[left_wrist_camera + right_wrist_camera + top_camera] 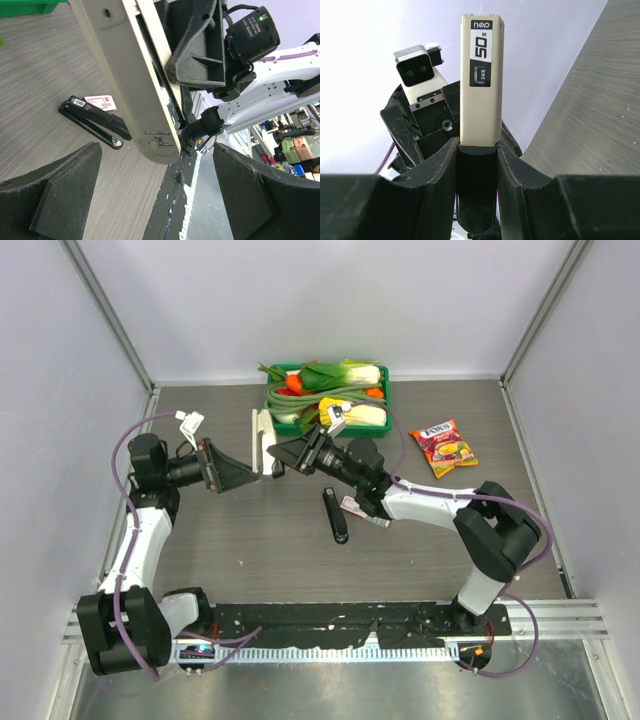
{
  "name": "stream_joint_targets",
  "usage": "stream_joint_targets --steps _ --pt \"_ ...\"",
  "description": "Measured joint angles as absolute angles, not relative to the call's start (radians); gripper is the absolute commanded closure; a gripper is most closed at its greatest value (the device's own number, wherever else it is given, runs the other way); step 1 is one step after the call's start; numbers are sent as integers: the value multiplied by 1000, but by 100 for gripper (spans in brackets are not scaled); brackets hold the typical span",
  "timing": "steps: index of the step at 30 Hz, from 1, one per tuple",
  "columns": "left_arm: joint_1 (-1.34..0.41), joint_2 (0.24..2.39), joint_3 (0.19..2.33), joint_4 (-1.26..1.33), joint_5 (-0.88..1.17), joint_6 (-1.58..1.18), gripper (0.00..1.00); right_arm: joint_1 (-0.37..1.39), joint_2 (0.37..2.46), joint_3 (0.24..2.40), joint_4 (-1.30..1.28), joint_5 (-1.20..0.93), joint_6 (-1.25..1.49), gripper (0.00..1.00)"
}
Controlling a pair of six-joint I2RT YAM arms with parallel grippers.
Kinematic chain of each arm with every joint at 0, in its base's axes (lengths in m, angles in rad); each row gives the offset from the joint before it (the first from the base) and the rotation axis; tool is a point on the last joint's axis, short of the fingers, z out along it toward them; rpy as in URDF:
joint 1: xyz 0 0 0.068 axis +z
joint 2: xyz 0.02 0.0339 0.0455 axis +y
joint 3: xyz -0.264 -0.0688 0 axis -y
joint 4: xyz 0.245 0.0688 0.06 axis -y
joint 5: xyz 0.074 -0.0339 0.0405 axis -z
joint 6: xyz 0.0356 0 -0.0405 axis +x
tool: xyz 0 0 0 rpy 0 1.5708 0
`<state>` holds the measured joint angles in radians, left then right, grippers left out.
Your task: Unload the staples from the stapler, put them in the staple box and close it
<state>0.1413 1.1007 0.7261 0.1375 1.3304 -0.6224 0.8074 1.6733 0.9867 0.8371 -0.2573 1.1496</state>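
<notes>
A grey wood-grain bench is enclosed by pale walls, with a green tray of vegetables at the upper centre of the overhead view and a snack packet at the right. The white stapler is held off the bench just below the tray's left end. It is clamped by one end between the right jaws, so that its long body is presented to the left jaws, which are spread wide just beside it without touching. It is judged to be held this way so that the free end can be gripped and the rail drawn out. A dark gap is seen along its side in the left wrist view, but the staples cannot be made out. A black stapler and a small pink-and-white box lie at mid-frame, apart from both arms.
</notes>
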Motion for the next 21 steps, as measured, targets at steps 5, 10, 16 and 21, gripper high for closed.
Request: stream_joint_targets --steps 5,10,16,21 --pt "137 1104 723 171 1345 -648 18 808 1737 982 932 -260 1211 92" --pt "128 1108 714 188 1376 -651 23 810 1773 976 984 -260 1243 93" --pt "128 1116 706 197 1385 -651 23 812 1812 976 1050 -261 1284 95" --pt "128 1128 706 198 1385 -651 23 812 1847 977 1104 -259 1316 95"
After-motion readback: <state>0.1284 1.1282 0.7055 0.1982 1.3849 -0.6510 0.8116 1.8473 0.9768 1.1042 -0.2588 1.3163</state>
